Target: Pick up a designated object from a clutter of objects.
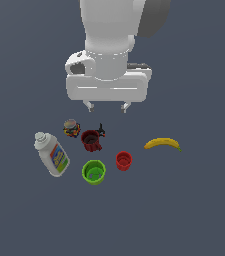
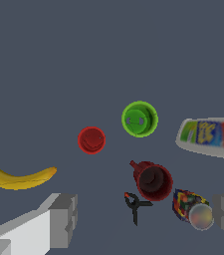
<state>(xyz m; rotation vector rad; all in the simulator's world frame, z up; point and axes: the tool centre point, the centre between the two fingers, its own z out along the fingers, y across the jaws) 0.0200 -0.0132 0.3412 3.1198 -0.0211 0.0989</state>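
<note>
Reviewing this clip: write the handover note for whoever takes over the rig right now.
End effector: open, empty, above the clutter, touching nothing.
Maroon mug: upright on the surface, black clamp by its side, multicoloured jar close by.
Around it: green cup, red cup, white bottle standing upright, banana apart at the exterior view's right.
Done: nothing grasped.
Left: descend onto the mug, grip, lift; probably mind the clamp and jar.

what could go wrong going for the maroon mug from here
The maroon mug sits tight in the clutter: the black clamp lies right beside it and the multicoloured jar is close, so a descending open tool may knock either. The red cup has a similar colour and could be mistaken for it.
</note>
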